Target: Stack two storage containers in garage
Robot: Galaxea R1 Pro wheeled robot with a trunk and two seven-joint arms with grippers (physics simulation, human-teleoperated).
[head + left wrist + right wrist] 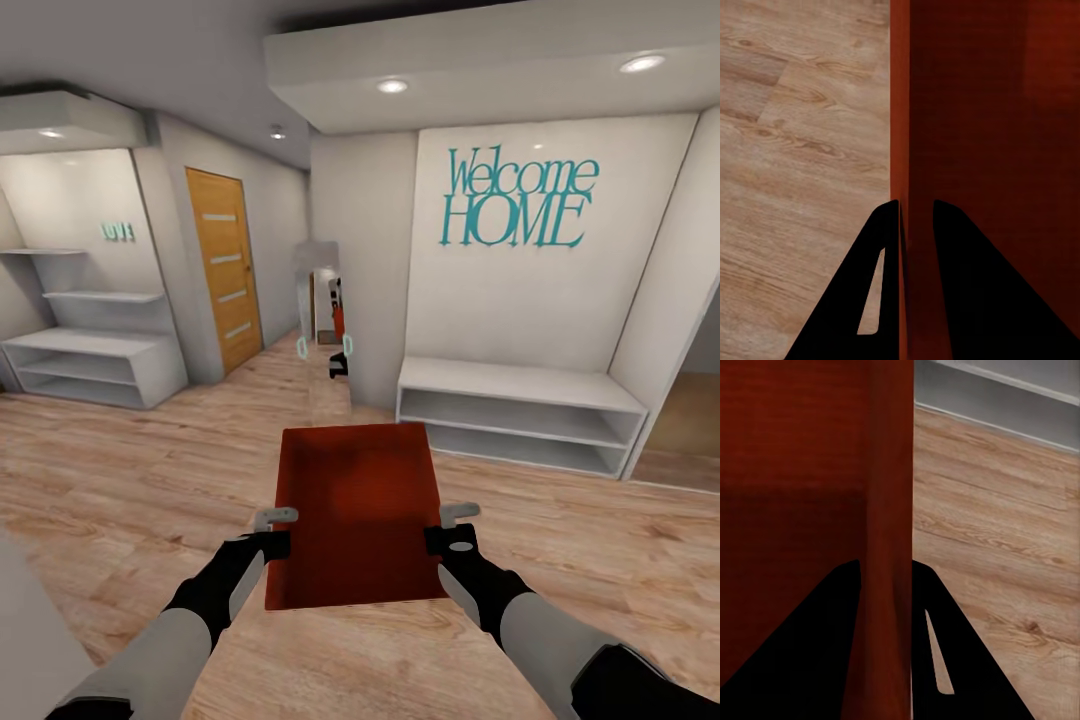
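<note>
Both grippers carry an orange-red storage container [358, 510] above a wood plank floor [130, 480].

The left gripper [276, 532] clamps the bin's left wall, the right gripper [452, 527] its right wall, one finger inside and one outside each. Beyond, a low white shelf unit [520, 405] stands under teal "Welcome HOME" lettering [520, 198]; far left, a wooden door [222, 265] and white shelving [90, 350].

Left pincer [276, 530], right pincer [452, 525] forward, each clamping bin [355, 510] wall.

Grey arms [150, 660], black wrists (grey-tipped gripper [277, 517]).
</note>
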